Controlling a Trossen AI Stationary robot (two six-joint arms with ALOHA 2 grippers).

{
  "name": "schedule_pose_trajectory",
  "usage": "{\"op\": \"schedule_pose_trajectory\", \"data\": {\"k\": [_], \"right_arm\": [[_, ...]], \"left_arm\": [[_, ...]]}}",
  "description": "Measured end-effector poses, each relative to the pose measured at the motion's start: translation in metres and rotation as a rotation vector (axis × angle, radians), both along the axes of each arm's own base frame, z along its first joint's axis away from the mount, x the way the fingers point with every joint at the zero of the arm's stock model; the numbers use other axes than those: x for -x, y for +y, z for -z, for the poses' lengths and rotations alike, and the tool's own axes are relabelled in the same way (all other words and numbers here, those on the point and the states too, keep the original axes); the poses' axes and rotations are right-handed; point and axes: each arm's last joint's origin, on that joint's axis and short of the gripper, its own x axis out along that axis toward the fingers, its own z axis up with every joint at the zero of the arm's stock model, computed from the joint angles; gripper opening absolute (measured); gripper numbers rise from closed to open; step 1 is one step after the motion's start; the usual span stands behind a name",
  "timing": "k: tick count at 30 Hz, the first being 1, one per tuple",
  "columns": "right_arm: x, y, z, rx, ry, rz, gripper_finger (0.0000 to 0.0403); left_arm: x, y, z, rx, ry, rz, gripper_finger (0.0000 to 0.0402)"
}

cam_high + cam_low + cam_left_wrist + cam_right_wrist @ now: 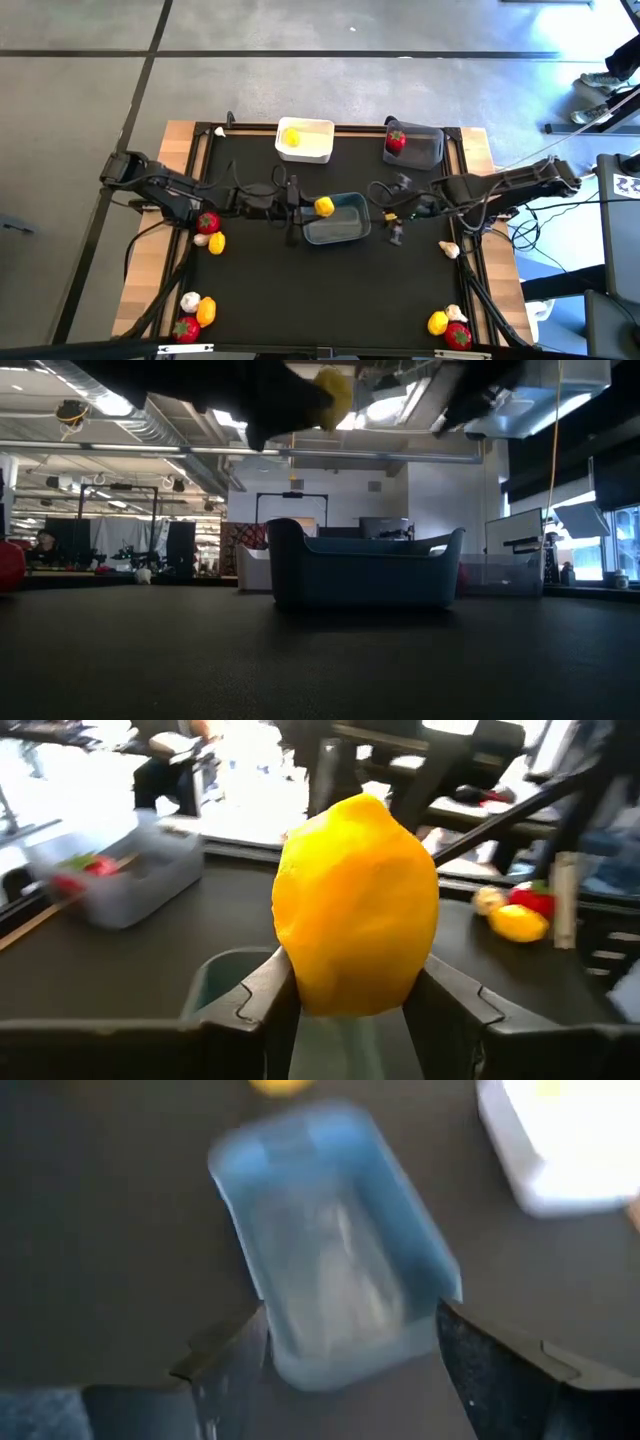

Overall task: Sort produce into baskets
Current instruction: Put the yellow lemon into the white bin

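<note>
Now pinching a yellow piece (355,910) between the left tool (300,207) fingers, holding it raised over the left rim of the blue-grey basket (350,230) at the table's middle. Hovering to the right of that same basket with the right tool (350,1345), fingers spread wide and holding nothing. Sitting along the far edge: the white basket (318,150) with one yellow piece already inside, and the dark grey basket (425,150) with a red one. Lying loose around the table (300,300): small clusters at the left, near-left and near-right, plus a single whitish bulb (449,249) at the right.

Risking a wrong sort if released here, judging by yellow already resting in the white basket; risking too a bounce off the rim, being so close to the basket's edge.

Hiding the pinch itself in the low view behind dark arm shapes; blurring the basket in the right wrist view.
</note>
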Motion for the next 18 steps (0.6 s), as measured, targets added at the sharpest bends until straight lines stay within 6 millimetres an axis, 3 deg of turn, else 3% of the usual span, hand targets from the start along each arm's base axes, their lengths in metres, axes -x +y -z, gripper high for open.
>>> {"op": "schedule_pose_trajectory", "data": {"k": [8,13,18], "right_arm": [[0.022,-0.005,0.061,-0.050,0.234,0.166,0.0289],[0.028,-0.006,0.101,-0.076,0.221,0.201,0.0289],[0.033,-0.007,0.126,-0.099,0.172,0.206,0.0289]], "left_arm": [[0.002,0.031,0.008,0.033,0.079,-0.139,0.0150],[0.006,0.051,0.016,0.062,0.164,-0.215,0.0150],[0.009,0.066,0.020,0.060,0.240,-0.266,0.0150]]}}
